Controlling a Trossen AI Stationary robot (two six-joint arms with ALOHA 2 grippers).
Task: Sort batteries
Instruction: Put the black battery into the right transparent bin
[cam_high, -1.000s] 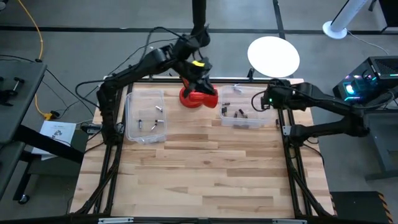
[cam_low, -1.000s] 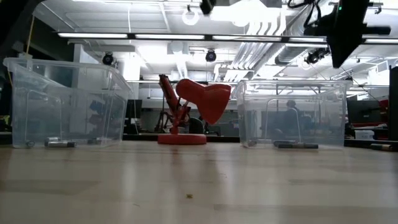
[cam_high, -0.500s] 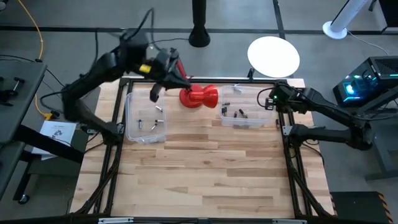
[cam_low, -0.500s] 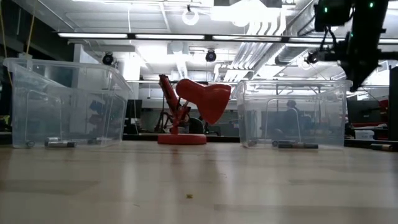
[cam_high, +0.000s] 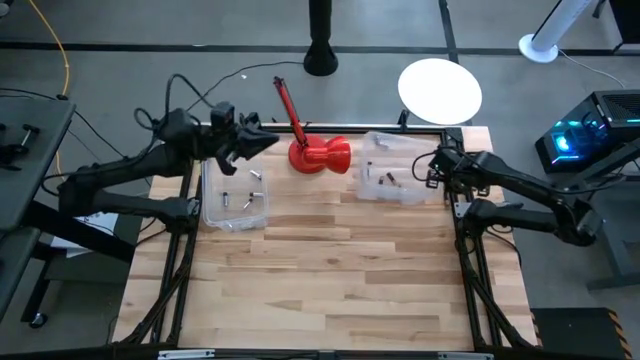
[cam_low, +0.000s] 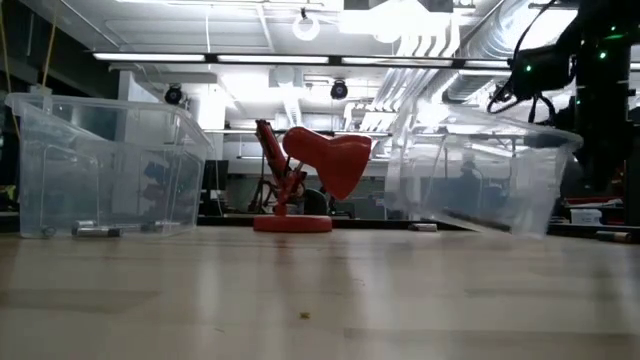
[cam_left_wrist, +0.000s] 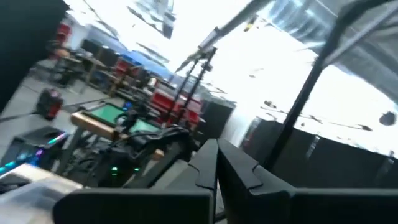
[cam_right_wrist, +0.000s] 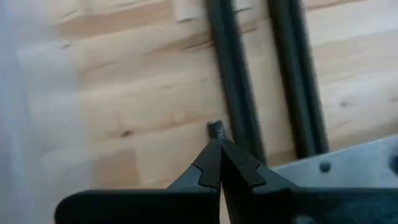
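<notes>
Two clear plastic bins stand on the wooden table. The left bin (cam_high: 210, 190) holds a few small batteries (cam_high: 245, 198), which also show in the low view (cam_low: 95, 231). The right bin (cam_high: 400, 198) holds several dark batteries (cam_high: 386, 181). It tips toward the table's right (cam_low: 500, 180), with its left bottom edge raised and its right bottom edge on the wood. My right gripper (cam_high: 437, 170) is shut at that bin's right rim. My left gripper (cam_high: 258, 140) is shut and empty, up over the left bin's far edge. My right gripper (cam_right_wrist: 217, 148) comes from above, pointing down, at the right rim (cam_high: 431, 172) of the right bin. Its fingertips stand together. The bin wall shows only as a haze beside them (cam_right_wrist: 37, 93). I cannot tell whether the fingers press the rim or have the wall between them.
A red desk lamp (cam_high: 320, 155) stands between the bins at the table's far edge, its head tilted (cam_low: 330, 160). Dark frame rails (cam_high: 462, 215) run along the table's right side, just beyond my right gripper. The near half of the table (cam_high: 320, 290) is bare wood.
My left arm has swung away from the red lamp toward the table's left, and its gripper now hangs over the left bin's far edge. My right gripper has gone down at the right bin's right rim. That bin has tipped toward the right, its left side lifted.
</notes>
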